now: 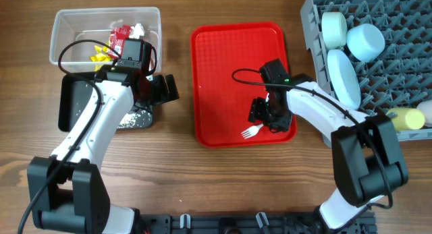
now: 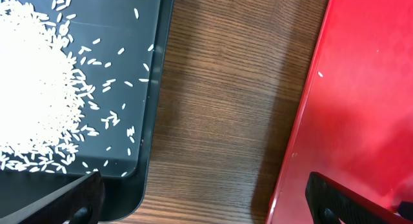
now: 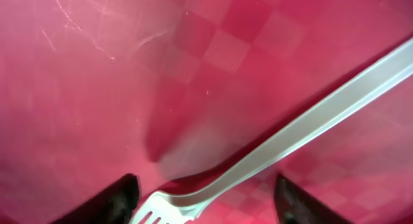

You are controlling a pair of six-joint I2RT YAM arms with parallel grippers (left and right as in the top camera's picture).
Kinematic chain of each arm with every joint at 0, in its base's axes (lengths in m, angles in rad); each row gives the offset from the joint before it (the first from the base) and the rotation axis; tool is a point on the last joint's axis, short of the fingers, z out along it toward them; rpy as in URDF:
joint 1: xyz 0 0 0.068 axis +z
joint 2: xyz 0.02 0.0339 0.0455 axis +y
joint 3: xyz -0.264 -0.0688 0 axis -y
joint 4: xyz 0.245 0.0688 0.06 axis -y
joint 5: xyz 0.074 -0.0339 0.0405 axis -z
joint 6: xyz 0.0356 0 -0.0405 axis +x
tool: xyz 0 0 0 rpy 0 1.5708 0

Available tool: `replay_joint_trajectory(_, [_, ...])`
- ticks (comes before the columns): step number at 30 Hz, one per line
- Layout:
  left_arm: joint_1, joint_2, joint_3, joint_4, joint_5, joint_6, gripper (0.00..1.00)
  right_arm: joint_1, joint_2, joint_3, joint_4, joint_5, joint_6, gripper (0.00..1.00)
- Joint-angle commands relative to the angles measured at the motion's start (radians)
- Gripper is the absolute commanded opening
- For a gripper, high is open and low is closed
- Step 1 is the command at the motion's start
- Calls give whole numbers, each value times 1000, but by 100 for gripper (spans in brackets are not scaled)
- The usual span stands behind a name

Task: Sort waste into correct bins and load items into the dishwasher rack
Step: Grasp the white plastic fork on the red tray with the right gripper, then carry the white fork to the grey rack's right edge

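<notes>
A white plastic fork (image 1: 251, 131) lies on the red tray (image 1: 223, 72) near its front right corner. My right gripper (image 1: 266, 116) is down over it. In the right wrist view the fork (image 3: 290, 133) runs diagonally between the two dark fingertips (image 3: 110, 201), which stand apart from it on either side. My left gripper (image 1: 162, 89) hangs open between the black tub (image 1: 74, 102) and the tray, holding nothing. The rice (image 2: 39, 88) is piled in the black tub. The clear tub (image 1: 67, 32) holds a red wrapper (image 1: 121, 35), a yellow wrapper (image 1: 101, 53) and white paper.
The grey dishwasher rack (image 1: 398, 65) at the right holds a pale bowl (image 1: 333, 28), a light blue bowl (image 1: 366, 42), an upright plate (image 1: 344, 77) and a yellow cup (image 1: 403, 118). Bare wood (image 2: 226, 108) separates the black tub from the tray edge (image 2: 310, 121).
</notes>
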Motion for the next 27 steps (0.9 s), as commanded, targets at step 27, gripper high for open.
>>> replay_joint_trajectory(27, [-3,2,-5,0,8,-9,100,5,-891,21,-195,890,437,4])
